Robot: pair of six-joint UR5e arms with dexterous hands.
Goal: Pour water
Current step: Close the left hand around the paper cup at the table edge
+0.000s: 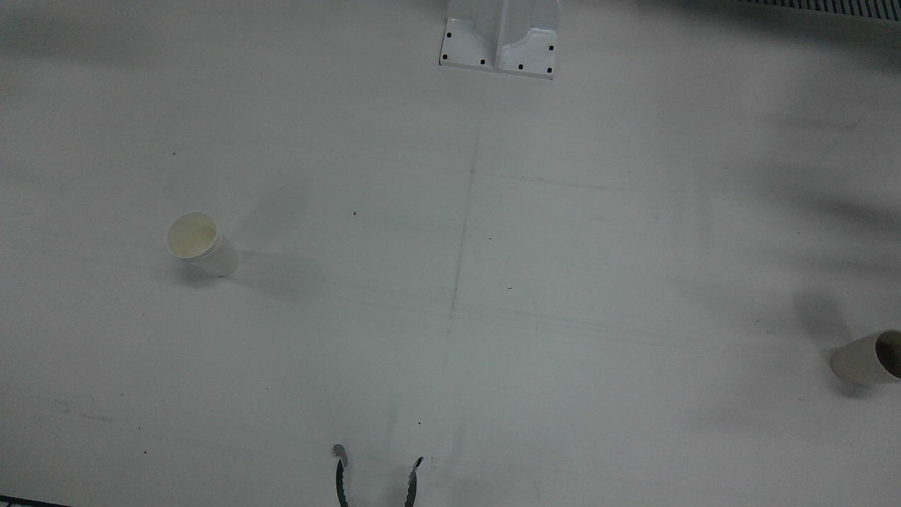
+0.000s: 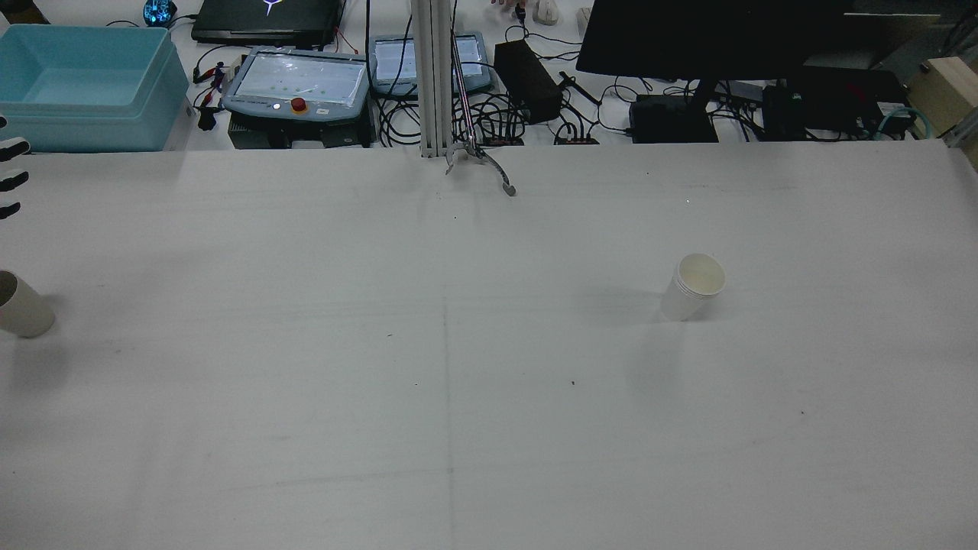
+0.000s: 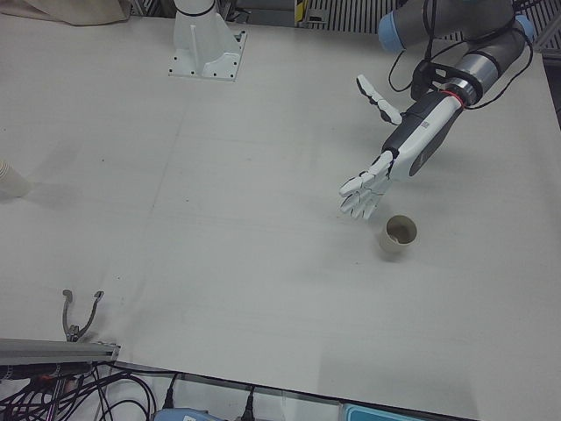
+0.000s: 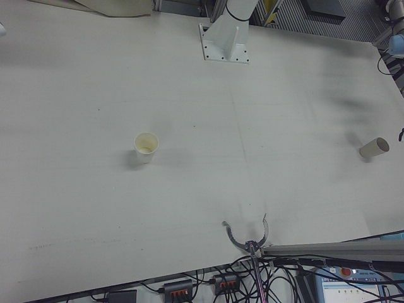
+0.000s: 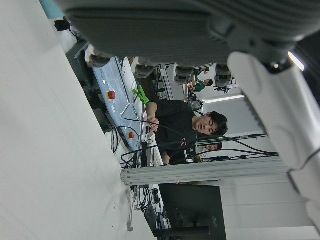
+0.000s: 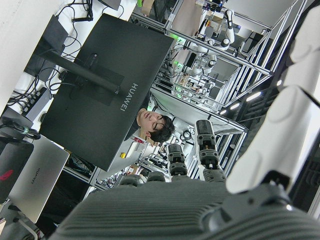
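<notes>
Two cups: white cup (image 1: 203, 244), tan cup (image 3: 399, 236) well apart on table (image 1: 450, 317)
Left hand (image 3: 390, 162): spread wide, above tan cup
Right hand (image 6: 210, 200): fingers apart, empty
Room: monitor (image 2: 710, 38), cables behind

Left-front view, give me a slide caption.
Open left hand hovers beside a tan paper cup standing upright on the white table.

front view overhead, rear view opposite, sharing table (image 1: 493, 317)

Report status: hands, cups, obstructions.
Left robot hand open, beside brown cup, not touching. Right robot hand open, empty. White cup upright, untouched. Nothing between cups.
</notes>
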